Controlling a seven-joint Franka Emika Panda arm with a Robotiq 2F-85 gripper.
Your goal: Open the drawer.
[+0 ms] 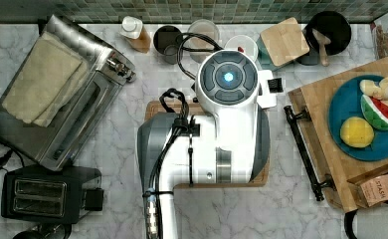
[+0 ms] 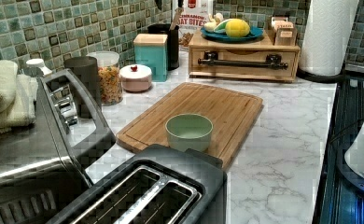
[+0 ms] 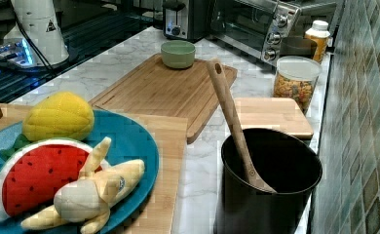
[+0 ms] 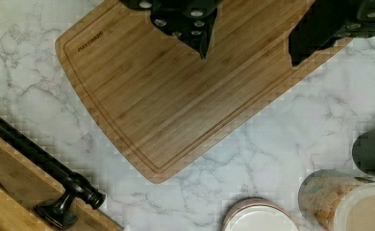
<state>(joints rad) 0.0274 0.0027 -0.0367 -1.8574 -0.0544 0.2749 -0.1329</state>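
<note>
hovered over the cutting board [image 4: 176, 91], hand [image 4: 248, 45] spread apart, empty; drawer [image 2: 245, 60] shut. approach step; needed reaching the black handle [image 4: 31, 154].

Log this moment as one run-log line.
phase: approach | pincer: open, empty, above cutting board | drawer: shut | bar handle: untouched | blue plate: on drawer unit

A white marble-patterned worktop [image 1: 132, 129] with grey veining carries everything. Along its back edge rises a wall of small square mosaic tiles [image 2: 63, 28] — green, teal and brown, glossy under the light. At the left view's right edge the worktop meets a dark ribbed surface [image 2: 353, 140] — blue light glints on it.
</note>
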